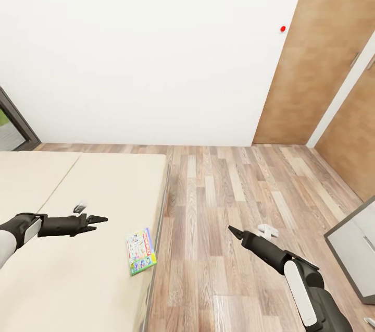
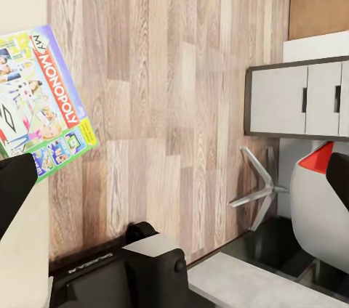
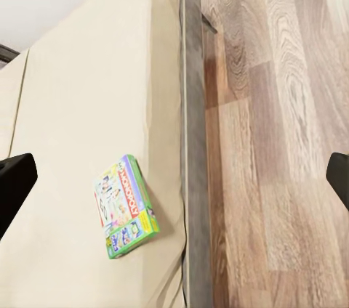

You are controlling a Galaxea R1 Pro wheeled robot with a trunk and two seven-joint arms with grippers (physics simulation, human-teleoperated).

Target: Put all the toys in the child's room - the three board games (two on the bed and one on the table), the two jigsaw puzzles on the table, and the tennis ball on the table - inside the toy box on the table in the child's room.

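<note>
One of the board games (image 1: 140, 251), a flat box with a green-edged Monopoly cover, lies on the bed (image 1: 78, 280) close to its right edge. In the left wrist view the box (image 2: 40, 104) overhangs toward the wood floor. The right wrist view shows it (image 3: 125, 206) flat on the beige mattress (image 3: 65, 104). My left gripper (image 1: 99, 220) hovers open above the mattress, left of and slightly behind the box. My right gripper (image 1: 233, 231) is open over the floor, to the right of the bed, empty. The table, toy box, jigsaw puzzles and tennis ball are out of view.
Wood-plank floor (image 1: 234, 191) runs between the bed and a grey drawer unit (image 1: 354, 254) at the right. A small white part of my arm shows by my right gripper. Wooden doors (image 1: 323, 61) and a red wall button (image 1: 283, 28) stand behind.
</note>
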